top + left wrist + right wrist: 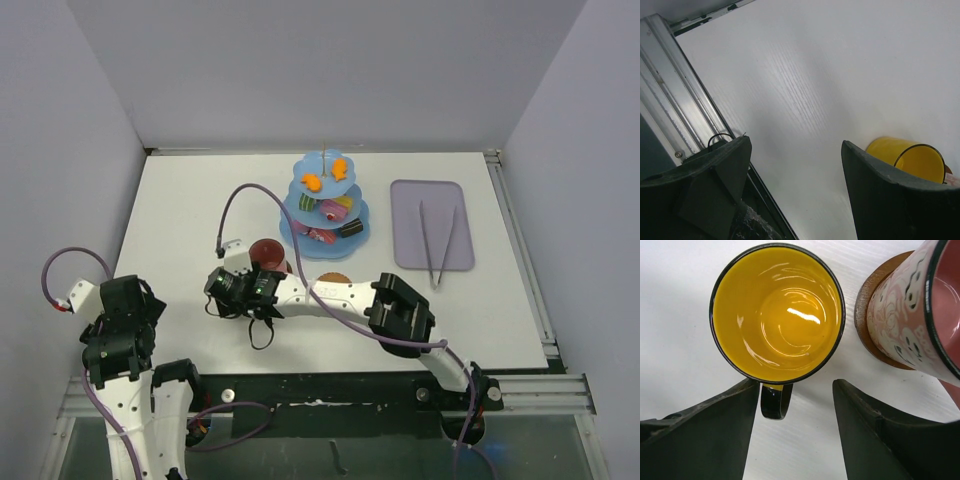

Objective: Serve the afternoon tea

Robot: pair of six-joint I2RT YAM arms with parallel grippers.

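The yellow mug (777,312) stands upright on the white table, seen from above in the right wrist view. Its black handle (775,402) lies between the open jaws of my right gripper (795,385), close against the left finger and well apart from the right one. In the top view my right gripper (218,288) hides this mug. The dark-red mug (268,251) stands on a brown coaster (867,305) just beside it. A second coaster (335,280) lies bare. The blue tiered stand (325,205) carries small cakes. My left gripper (795,150) hangs open over the table's near-left edge, holding nothing.
A lilac tray (405,225) with thin metal tongs (437,245) lies at the right of the stand. The right arm stretches across the near half of the table. A metal rail (675,110) borders the table by the left gripper. Walls enclose three sides.
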